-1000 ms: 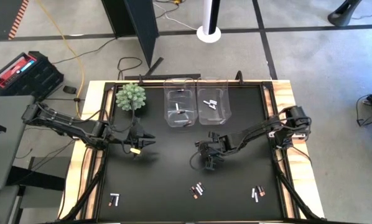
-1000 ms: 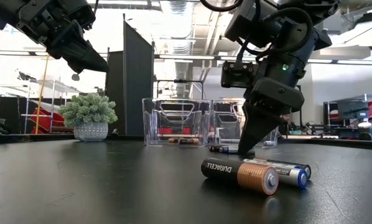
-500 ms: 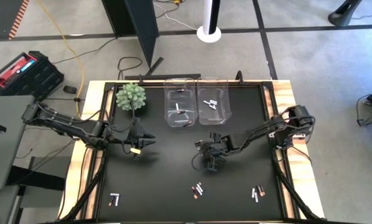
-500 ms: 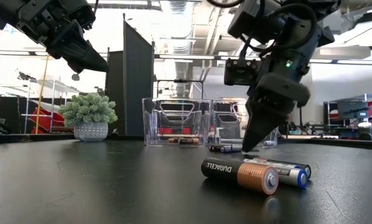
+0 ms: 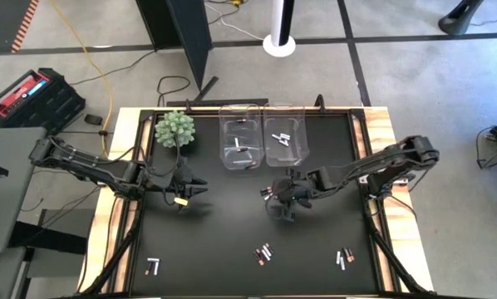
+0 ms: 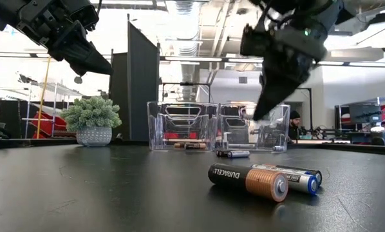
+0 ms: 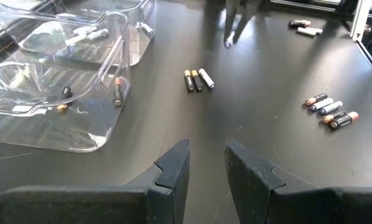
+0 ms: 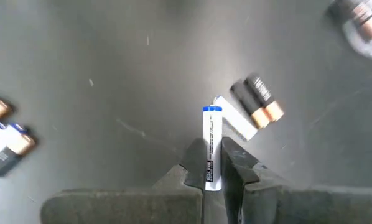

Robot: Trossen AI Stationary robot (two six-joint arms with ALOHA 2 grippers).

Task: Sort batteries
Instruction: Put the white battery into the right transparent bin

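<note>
Right tool (image 8: pixel 214 163) clamped on a white, blue-ended battery (image 8: pixel 211 144), lifted off the surface (image 5: pixel 215 241).

High view: right tool mid-surface, just near of the two clear bins (image 5: pixel 263 137); left tool (image 5: pixel 200 188) waiting left, fingers parted, empty. Low view: loose batteries (image 6: pixel 263 180) lying near. Right wrist view: cell pinched upright between fingers. Step: carrying; next likely calls for releasing it over the matching bin.

A robotics lab or workshop: a black-topped counter (image 5: pixel 232 241) with a wooden rim stands on grey concrete crossed by black tape lines. A yellow cable (image 5: pixel 99 58) trails at 11 o'clock beside a red toolbox (image 5: pixel 34 93); open ceiling ducting (image 6: pixel 186 13) and fluorescent strips show overhead.
</note>
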